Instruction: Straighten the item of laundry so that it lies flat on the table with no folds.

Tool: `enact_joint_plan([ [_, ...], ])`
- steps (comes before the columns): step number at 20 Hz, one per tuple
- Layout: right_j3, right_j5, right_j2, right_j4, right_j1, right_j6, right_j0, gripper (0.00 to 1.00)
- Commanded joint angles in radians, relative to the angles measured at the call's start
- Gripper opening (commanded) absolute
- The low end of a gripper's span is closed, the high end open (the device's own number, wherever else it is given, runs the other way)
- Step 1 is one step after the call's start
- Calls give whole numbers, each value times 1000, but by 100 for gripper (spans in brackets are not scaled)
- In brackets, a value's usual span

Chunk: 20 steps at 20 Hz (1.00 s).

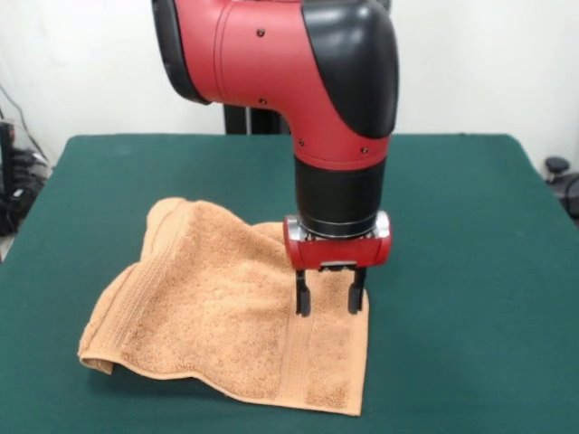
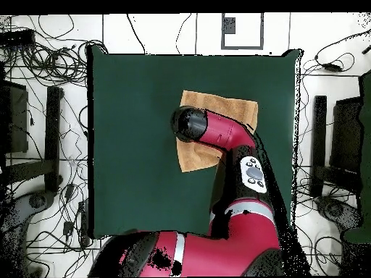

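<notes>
The orange-tan terry towel (image 1: 226, 307) lies on the dark green table (image 1: 452, 271), rumpled, with its left edge curled under and a raised fold at its far side. One ribbed band runs near its right edge. My gripper (image 1: 330, 294) hangs straight down over the towel's right part, its two black fingers (image 1: 302, 297) spread apart with the tips a little above the cloth and nothing between them. In the overhead view the arm covers the middle of the towel (image 2: 217, 105), and the gripper is hidden under the arm's wrist.
The red and black arm (image 2: 232, 145) reaches from the base at the bottom across the table (image 2: 130, 145). Cables and equipment lie on the floor around the table (image 2: 43, 65). A black stand sits off the table's right edge (image 1: 556, 167).
</notes>
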Motion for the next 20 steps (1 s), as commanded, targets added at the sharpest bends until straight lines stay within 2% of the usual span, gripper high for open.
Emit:
enact_joint_plan([
  [1,37,-30,90,-10,111,142,-20,100],
  [9,-6,-70,70,-18,164,156,-13,100],
  [20,8,-92,90,-19,149,156,-2,100],
])
